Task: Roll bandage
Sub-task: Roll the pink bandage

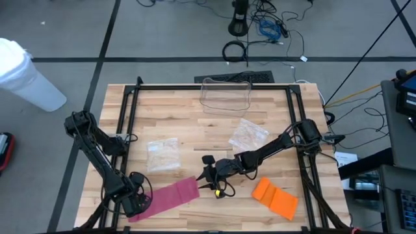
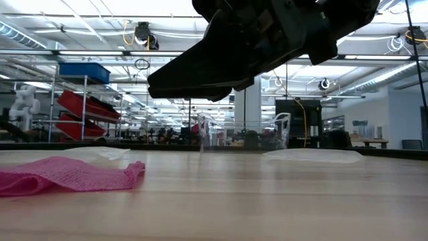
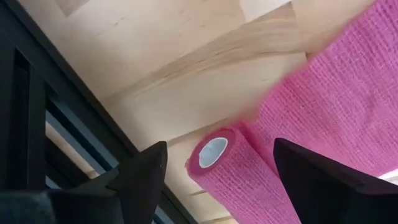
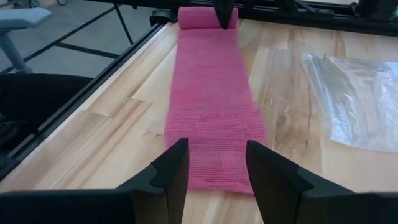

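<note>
Pink bandage (image 3: 249, 174), rolled end lying between the spread fingers of the open left claw (image 3: 217, 171) and ungripped, stretches across the table (image 1: 214, 130) to the right claw (image 4: 214, 168), parted just short of its loose end; risk: roll slackens if the left closes off-centre.

On the surface (image 1: 214, 123), the bandage (image 1: 168, 196) lies near the front edge, left of centre, its rolled end at the left. The left gripper (image 1: 138, 201) straddles that roll, fingers apart on either side. The right gripper (image 1: 209, 174) sits just beside the bandage's loose end. A second bandage (image 1: 275, 198) lies front right. Two plastic bags (image 1: 162, 154) (image 1: 249, 134) lie mid-surface, with a clear container (image 1: 225, 95) behind them at the back edge.
</note>
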Robot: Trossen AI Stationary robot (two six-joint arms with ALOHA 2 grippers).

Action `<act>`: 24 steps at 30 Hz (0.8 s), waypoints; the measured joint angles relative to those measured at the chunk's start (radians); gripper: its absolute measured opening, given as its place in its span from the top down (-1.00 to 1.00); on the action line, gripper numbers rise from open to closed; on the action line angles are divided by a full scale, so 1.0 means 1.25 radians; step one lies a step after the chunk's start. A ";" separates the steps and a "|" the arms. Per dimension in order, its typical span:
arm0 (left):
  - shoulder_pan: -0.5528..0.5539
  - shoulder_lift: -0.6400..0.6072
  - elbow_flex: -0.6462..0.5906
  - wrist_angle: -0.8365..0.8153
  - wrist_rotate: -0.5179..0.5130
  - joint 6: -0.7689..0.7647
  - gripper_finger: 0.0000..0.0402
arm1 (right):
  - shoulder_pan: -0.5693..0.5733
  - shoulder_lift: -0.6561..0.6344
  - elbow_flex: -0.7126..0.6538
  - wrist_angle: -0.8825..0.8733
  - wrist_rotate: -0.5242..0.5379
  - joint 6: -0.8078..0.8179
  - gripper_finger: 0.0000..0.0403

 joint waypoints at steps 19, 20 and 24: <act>0.018 0.003 0.003 0.007 0.000 0.070 0.51 | 0.007 0.000 0.000 -0.005 0.001 0.044 0.28; 0.024 0.004 0.003 0.009 -0.009 0.082 0.56 | 0.007 0.000 0.000 -0.005 0.001 0.049 0.28; 0.044 0.004 0.002 0.018 -0.045 0.145 0.74 | 0.007 0.000 0.000 -0.002 0.001 0.066 0.28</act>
